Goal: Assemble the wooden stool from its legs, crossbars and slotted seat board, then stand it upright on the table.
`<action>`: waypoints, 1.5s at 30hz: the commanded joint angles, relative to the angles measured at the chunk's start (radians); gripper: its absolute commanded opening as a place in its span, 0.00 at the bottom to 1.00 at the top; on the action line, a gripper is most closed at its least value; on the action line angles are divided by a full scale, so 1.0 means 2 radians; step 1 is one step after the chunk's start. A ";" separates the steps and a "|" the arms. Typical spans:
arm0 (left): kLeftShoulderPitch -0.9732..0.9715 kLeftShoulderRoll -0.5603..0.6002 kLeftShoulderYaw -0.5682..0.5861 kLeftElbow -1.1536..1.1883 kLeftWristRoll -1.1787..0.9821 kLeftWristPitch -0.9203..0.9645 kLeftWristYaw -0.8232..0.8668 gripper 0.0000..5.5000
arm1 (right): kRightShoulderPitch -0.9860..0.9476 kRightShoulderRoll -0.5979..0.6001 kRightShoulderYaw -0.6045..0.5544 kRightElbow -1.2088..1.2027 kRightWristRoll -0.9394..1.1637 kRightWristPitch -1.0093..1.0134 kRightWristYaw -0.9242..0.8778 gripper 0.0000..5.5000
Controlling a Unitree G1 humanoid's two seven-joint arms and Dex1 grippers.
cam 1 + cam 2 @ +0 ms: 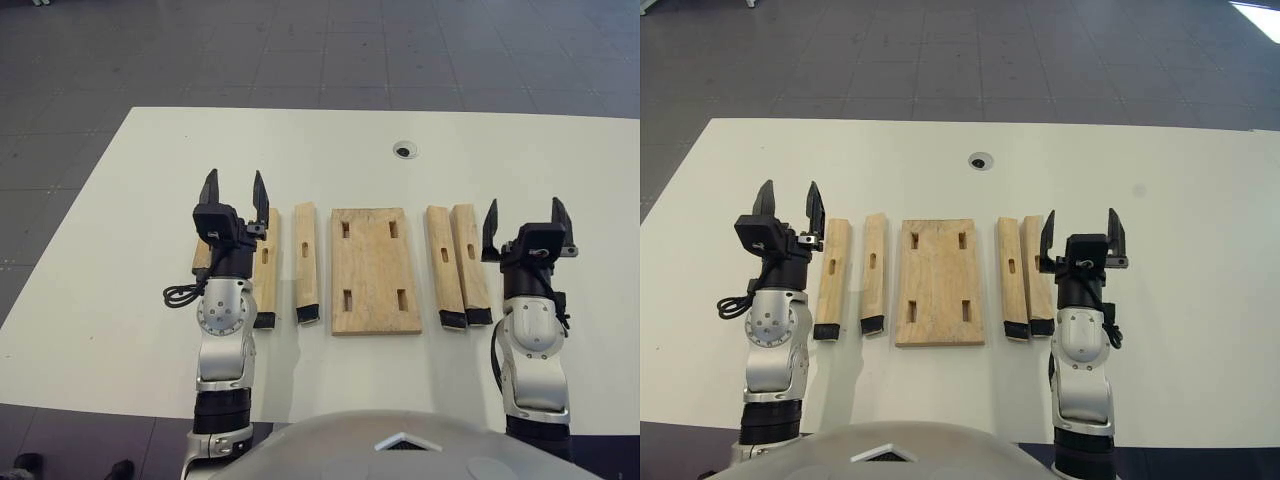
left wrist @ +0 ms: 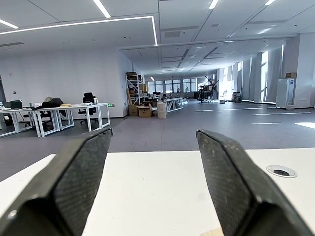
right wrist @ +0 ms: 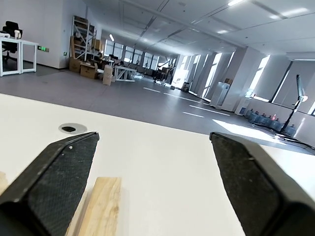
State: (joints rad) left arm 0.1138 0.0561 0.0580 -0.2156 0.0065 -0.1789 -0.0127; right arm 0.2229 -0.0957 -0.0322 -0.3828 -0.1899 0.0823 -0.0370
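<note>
Seeing the slotted seat board (image 1: 375, 270) flat in the middle of the white surface (image 1: 150, 190), flanked by the left legs (image 1: 306, 262) and the right legs (image 1: 443, 265), two side by side each, black-capped ends toward the robot. Noting the left claw (image 1: 234, 180) partly open and right claw (image 1: 525, 208) spread wide, gripping nothing, each hanging near the outermost leg on its own side.

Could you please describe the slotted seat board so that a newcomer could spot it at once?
Look at the middle of the white table. The seat board lies there between the narrow legs; it alone is wide, with four slots and no black end.
</note>
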 commanded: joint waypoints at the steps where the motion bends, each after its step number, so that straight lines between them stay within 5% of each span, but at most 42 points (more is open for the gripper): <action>1: -0.003 0.000 0.009 0.011 0.003 0.015 0.010 0.58 | -0.004 -0.005 0.015 -0.006 -0.002 0.008 0.014 0.76; 32: -0.012 -0.004 0.011 0.028 0.001 0.033 0.007 0.58 | 0.084 0.042 -0.082 0.066 0.111 0.084 0.001 0.76; 41: -0.009 -0.005 0.012 0.025 0.001 0.035 0.007 0.59 | 0.101 0.050 -0.081 0.019 0.152 0.099 0.009 0.48; 45: -0.008 -0.006 0.011 0.024 0.001 0.036 0.007 0.59 | 0.105 0.028 -0.069 -0.046 0.120 0.099 0.004 0.48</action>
State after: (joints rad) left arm 0.1025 0.0462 0.0817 -0.1631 0.0063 -0.1231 -0.0082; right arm 0.4316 -0.0107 -0.1876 -0.3997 0.0892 0.2902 -0.0311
